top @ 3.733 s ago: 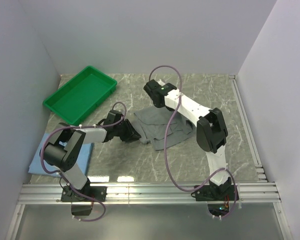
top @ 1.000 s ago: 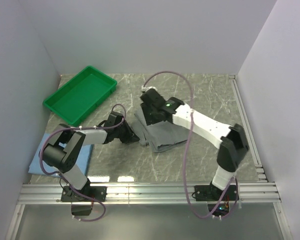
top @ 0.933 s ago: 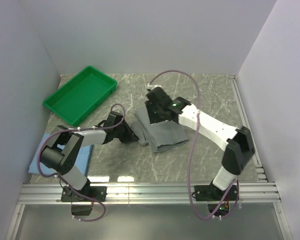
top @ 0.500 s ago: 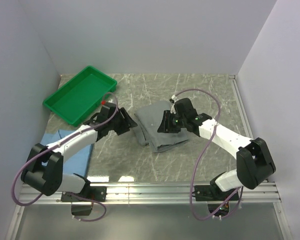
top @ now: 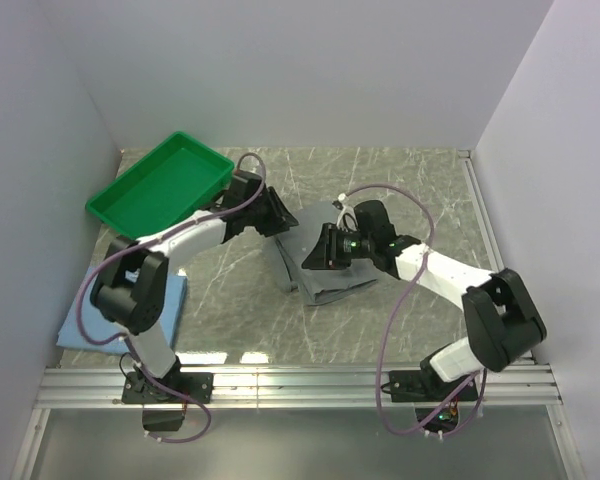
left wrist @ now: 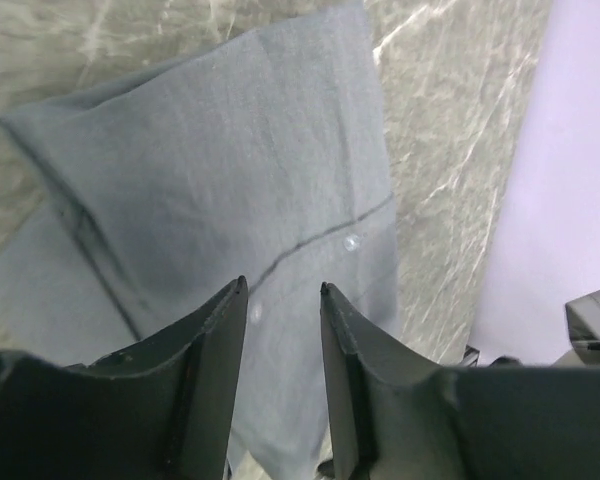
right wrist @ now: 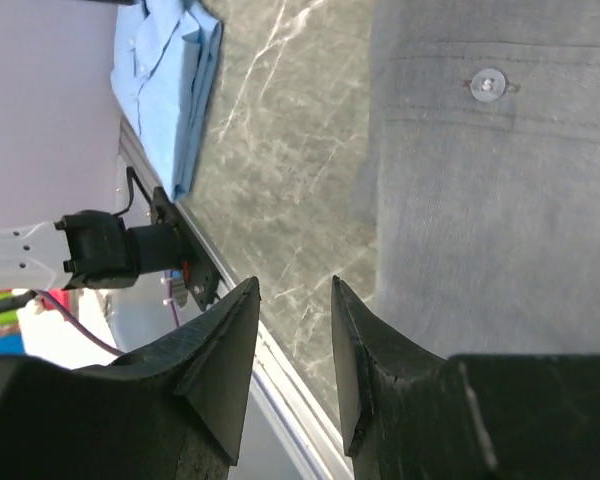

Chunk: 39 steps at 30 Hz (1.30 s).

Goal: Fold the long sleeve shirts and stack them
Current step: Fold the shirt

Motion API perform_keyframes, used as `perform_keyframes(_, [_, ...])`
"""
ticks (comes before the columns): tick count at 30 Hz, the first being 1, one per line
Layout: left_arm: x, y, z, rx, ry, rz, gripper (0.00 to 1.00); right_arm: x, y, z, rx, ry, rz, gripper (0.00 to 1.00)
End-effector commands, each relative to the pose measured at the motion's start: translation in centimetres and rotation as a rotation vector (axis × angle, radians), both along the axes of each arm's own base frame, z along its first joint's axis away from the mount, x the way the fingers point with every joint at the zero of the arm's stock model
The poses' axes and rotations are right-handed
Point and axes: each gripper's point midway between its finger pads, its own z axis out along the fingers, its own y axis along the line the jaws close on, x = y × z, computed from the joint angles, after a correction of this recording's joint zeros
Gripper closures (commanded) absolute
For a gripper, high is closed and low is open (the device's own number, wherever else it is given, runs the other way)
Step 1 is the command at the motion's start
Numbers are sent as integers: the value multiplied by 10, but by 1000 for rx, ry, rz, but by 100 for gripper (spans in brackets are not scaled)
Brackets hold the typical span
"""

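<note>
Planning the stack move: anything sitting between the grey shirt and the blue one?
Nothing lies on the table between the grey shirt and the blue shirt. But in the top view the left arm has its elbow over the blue shirt, hiding much of it, so it likely has to clear first.

Grey shirt [left wrist: 230, 170], light blue shirt [right wrist: 170, 80] (white buttons), green tray [top: 155, 190]

- The folded shirt [top: 325, 285] lies on the table [top: 430, 190], near its middle.
- The tray [top: 206, 152] sits at the table's far left corner, well apart from that shirt.
- The second shirt [top: 175, 298] lies at the near left edge, in front of the tray.
- The left gripper [top: 280, 215] is at the folded shirt's far left corner.
- The right gripper [top: 315, 250] is over the shirt's middle, reaching in from the right.
</note>
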Motion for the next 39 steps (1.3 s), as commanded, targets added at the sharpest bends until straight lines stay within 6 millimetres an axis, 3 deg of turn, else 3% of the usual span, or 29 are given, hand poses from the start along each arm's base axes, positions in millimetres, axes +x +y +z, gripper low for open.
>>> perform_keyframes(1, [11,-20,1,-49,-19,-49,59,-2,9,-12,46,38,55,58])
perform_keyframes(5, [14,-20,-42,-11,48,-41,62,-17,7,-54,8,174,92,58])
perform_keyframes(6, [14,-18,-60,8,80,-31,62,-21,6,-70,-14,219,97,58])
perform_keyframes(9, [18,-13,-88,36,116,-10,64,-34,1,-94,-42,301,128,59])
perform_keyframes(12, [22,-6,-107,60,138,10,64,-42,2,-105,-36,367,156,58])
perform_keyframes(16, [31,0,-117,84,141,28,64,-45,5,-111,-37,394,170,59])
perform_keyframes(19, [39,-2,-106,88,102,13,63,-41,5,-103,-31,360,174,60])
perform_keyframes(20, [42,-2,-100,93,77,4,61,-37,7,-90,-23,316,175,60])
perform_keyframes(22, [45,-4,-78,82,25,-8,59,-31,4,-76,-40,246,173,60])
perform_keyframes(23, [46,-2,-70,89,-2,-17,58,-25,2,-59,-48,197,158,60])
perform_keyframes(24, [46,-2,-50,80,-43,-20,55,-19,-2,-49,-46,164,148,60])
perform_keyframes(26, [44,-1,-33,88,-84,-35,49,-10,-8,-20,-21,93,123,60])
perform_keyframes(27, [40,-2,-15,83,-117,-42,47,-6,-13,-12,-14,72,105,60])
perform_keyframes(29, [30,-1,-4,108,-138,-65,41,7,-30,6,1,27,43,60])
perform_keyframes(30, [22,-5,12,107,-172,-81,39,12,-36,10,6,14,25,60])
perform_keyframes(34, [-15,-18,21,130,-176,-156,37,27,-70,-2,24,55,-95,60])
perform_keyframes(36, [-40,-29,11,138,-142,-219,40,33,-74,-6,81,83,-135,61])
perform_keyframes(37, [-52,-34,5,125,-118,-258,41,32,-83,-20,91,121,-169,61])
perform_keyframes(39, [-77,-43,-18,128,-54,-323,42,40,-85,-31,126,143,-205,62])
